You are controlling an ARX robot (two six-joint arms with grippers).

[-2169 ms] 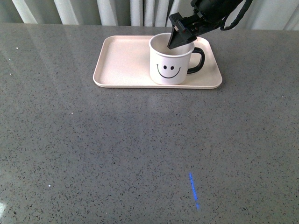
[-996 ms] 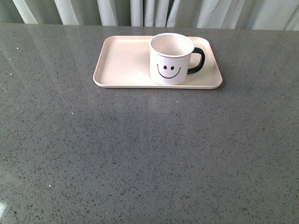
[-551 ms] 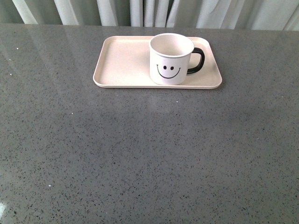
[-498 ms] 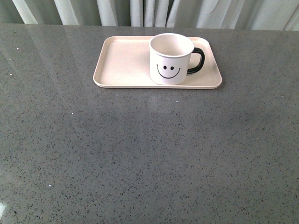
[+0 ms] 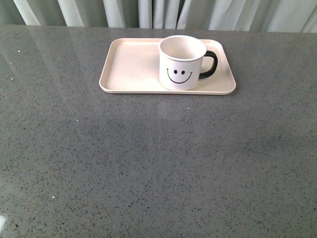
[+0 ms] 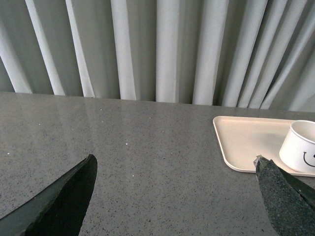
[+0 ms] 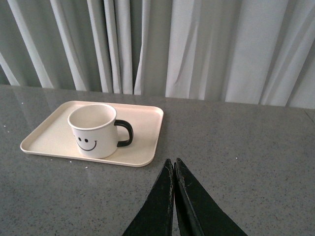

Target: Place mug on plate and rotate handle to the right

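Observation:
The white mug (image 5: 182, 63) with a black smiley face stands upright on the right half of the pale pink plate (image 5: 130, 64). Its black handle (image 5: 209, 65) points right in the front view. Neither gripper shows in the front view. In the left wrist view the left gripper (image 6: 174, 164) is open and empty over bare table, with the plate (image 6: 246, 140) and the mug (image 6: 300, 146) off to one side. In the right wrist view the right gripper (image 7: 173, 162) is shut and empty, well back from the plate (image 7: 142, 142) and the mug (image 7: 93, 130).
The plate sits on a grey speckled table (image 5: 158, 163) near its far edge. Pale curtains (image 5: 148, 12) hang behind the table.
The right gripper, at the mug's rim 2.2 s ago, has left the front view. A blue light streak on the table is gone. Mug and plate have not moved.

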